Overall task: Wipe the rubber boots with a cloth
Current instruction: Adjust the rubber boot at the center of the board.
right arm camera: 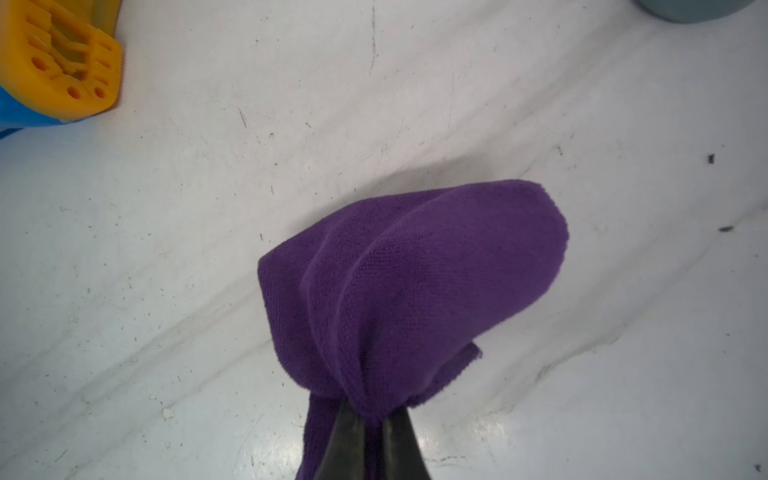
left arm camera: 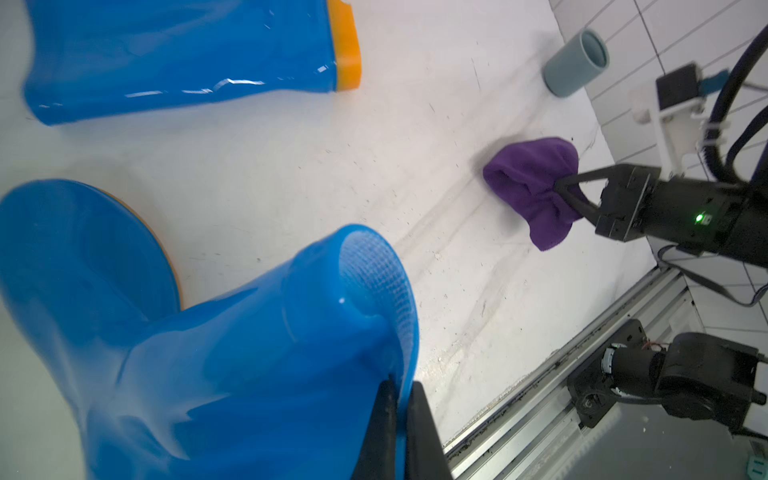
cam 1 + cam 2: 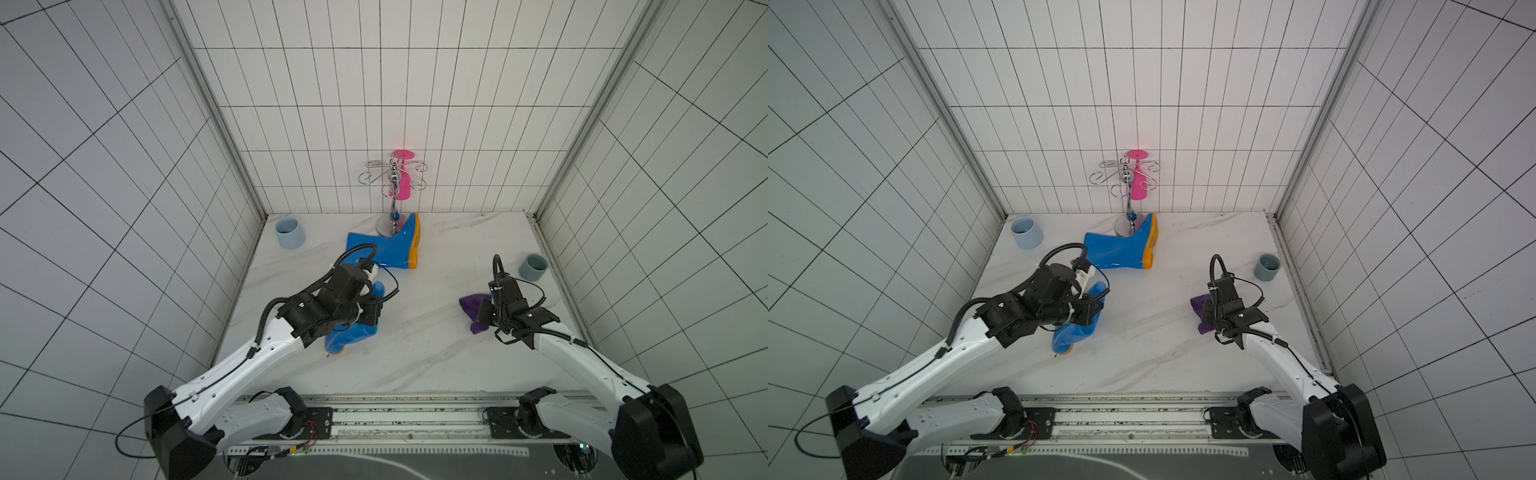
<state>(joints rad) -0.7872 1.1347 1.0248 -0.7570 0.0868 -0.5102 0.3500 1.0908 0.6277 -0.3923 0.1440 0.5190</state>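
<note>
1. The left arm [image 3: 249, 365] reaches from 7 o'clock across the marble table [image 3: 415, 353] toward its centre, wrist rolled sideways. The left gripper [image 2: 401, 384] is clamped narrow on the near boot [image 2: 216, 353], pinching the rim of its open shaft.
2. That blue boot is at 8 o'clock, toe away from the robot's base, shaft toward the centre.
3. The right arm [image 3: 582, 357] stretches from 5 o'clock, wrist low over the marble. The right gripper [image 1: 372, 411] grips the cloth [image 1: 415, 270] by its bunched middle, folds spilling either side of the fingers.
4. The purple cloth is at 3 o'clock, well apart from both boots.
5. The far boot [image 3: 382, 249] lies on its side at 12 o'clock, orange sole facing 3 o'clock, toe near the foot of a chrome rack [image 3: 384, 228] carrying a pink glass [image 3: 402, 189]. A light-blue cup [image 3: 289, 232] stands at 10 o'clock, a grey-blue cup [image 3: 533, 267] at 2 o'clock.
6. In both top views the left wrist hides its gripper's fingers and most of the near boot; whether that boot rests on its sole cannot be told.
7. Fabric buries the right fingertips; whether the cloth touches the table cannot be told.
8. The left wrist view crops both boots and is blurred. The right wrist view catches only the far boot's heel tread and a sliver of the grey-blue cup.
</note>
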